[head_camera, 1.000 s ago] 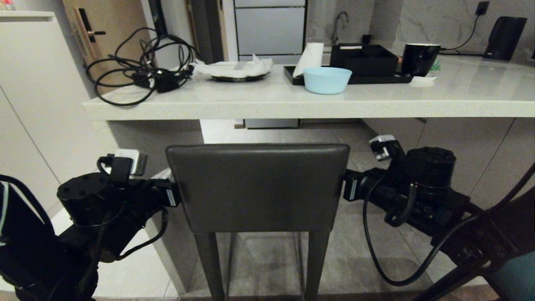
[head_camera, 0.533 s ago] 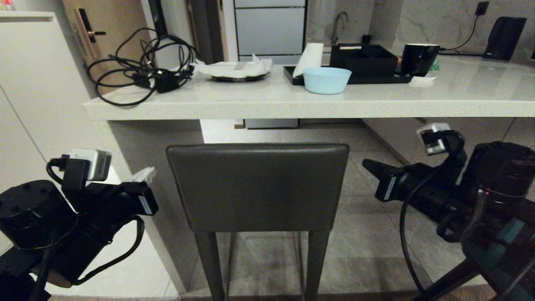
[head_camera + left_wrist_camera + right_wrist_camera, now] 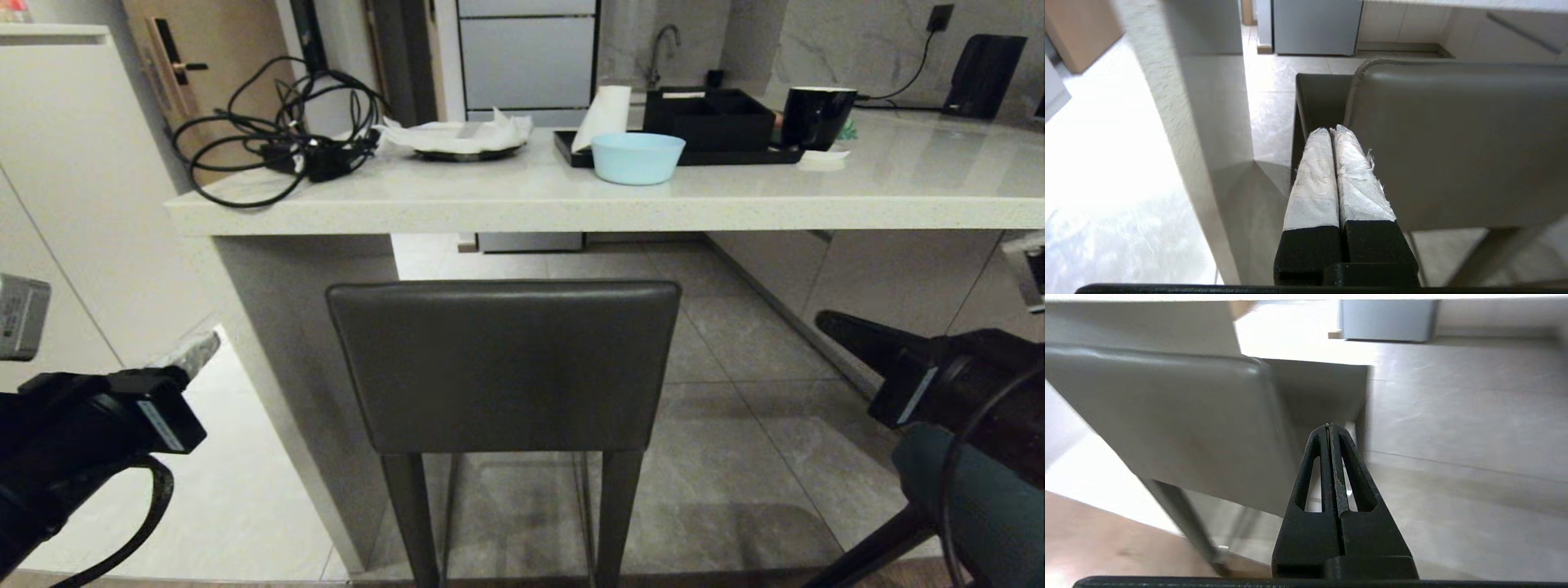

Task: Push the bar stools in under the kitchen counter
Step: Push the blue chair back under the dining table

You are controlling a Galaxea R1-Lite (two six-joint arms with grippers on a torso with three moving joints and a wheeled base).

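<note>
Stools: we count two. Nearest us, at the lower right edge of the head view, only a slice of the teal stool (image 3: 963, 498) shows, with one thin black leg slanting beneath it. Our right gripper (image 3: 824, 321) hangs just above that teal stool, well apart from the grey stool (image 3: 504, 363); its two black fingers (image 3: 1331, 465) are pressed together, nothing between them. Our left gripper (image 3: 208, 343) sits low at the left, also clear of the grey stool, its two tape-wrapped fingers (image 3: 1316, 171) pressed flat against each other and empty.

The grey stool stands centred before us, flat rectangular back toward us, two square legs visible below. Its seat reaches in under the counter (image 3: 735, 212), beside the white side panel (image 3: 286, 343) on the left.

On the countertop, going farther: one tangle of black cables (image 3: 277, 139), one plate with crumpled paper (image 3: 465, 135), one pale blue bowl (image 3: 638, 157), one paper roll (image 3: 602, 116), one black tray with a box (image 3: 709, 122), one black mug (image 3: 816, 114). Beyond, one tap (image 3: 665, 45) and one dark kettle-like object (image 3: 980, 73) by the wall.

We can read no writing; the small labels on both gripper bodies are too small to tell.
</note>
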